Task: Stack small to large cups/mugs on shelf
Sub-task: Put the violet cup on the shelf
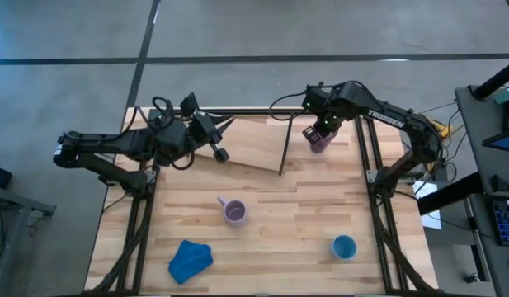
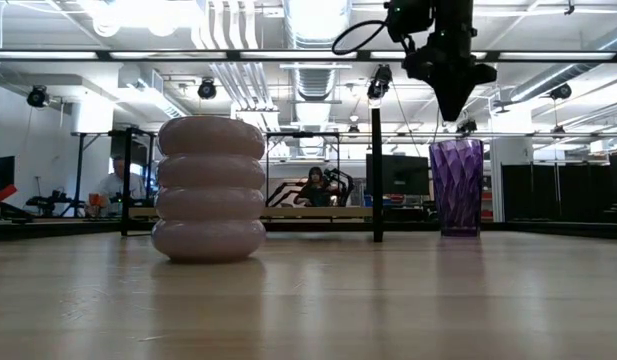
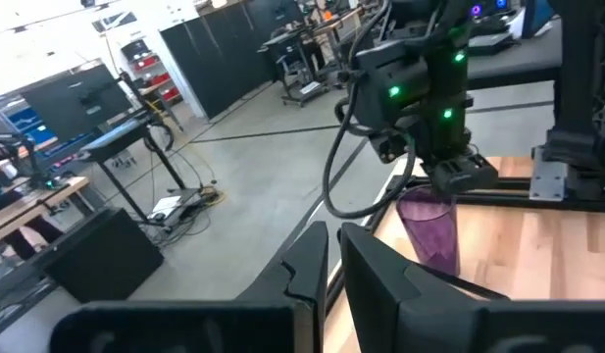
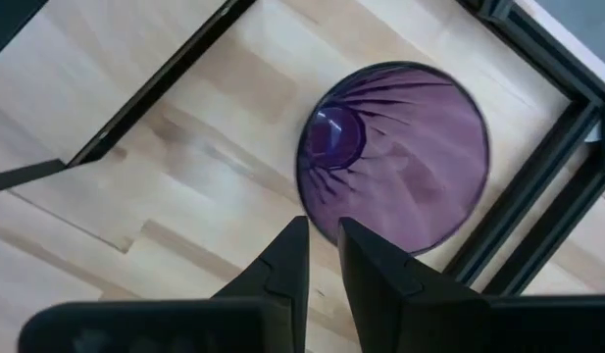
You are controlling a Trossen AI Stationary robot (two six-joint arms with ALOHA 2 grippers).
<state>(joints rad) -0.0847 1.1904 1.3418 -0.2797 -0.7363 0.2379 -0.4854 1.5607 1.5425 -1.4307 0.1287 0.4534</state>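
The tall purple tumbler [image 1: 318, 140] stands upright on its base at the table's far right, next to the black rod frame of the light-wood shelf [image 1: 254, 147]. It stands on the tabletop, not on the board. My right gripper [image 2: 456, 112] hangs just above the tumbler's rim [image 4: 395, 157], fingers pointing down and slightly open, touching nothing. My left gripper [image 1: 220, 153] is shut and empty over the shelf's left end. The lavender mug [image 1: 234, 212] stands mid-table and shows in the low view [image 2: 208, 188]. The small blue cup [image 1: 344, 247] stands near the front right.
A crumpled blue cloth [image 1: 190, 260] lies at the front left. A black upright rod of the shelf frame [image 2: 377, 170] stands just left of the tumbler. The table's black side rails [image 1: 378, 206] run along both edges. Bare wood lies between the mug and the blue cup.
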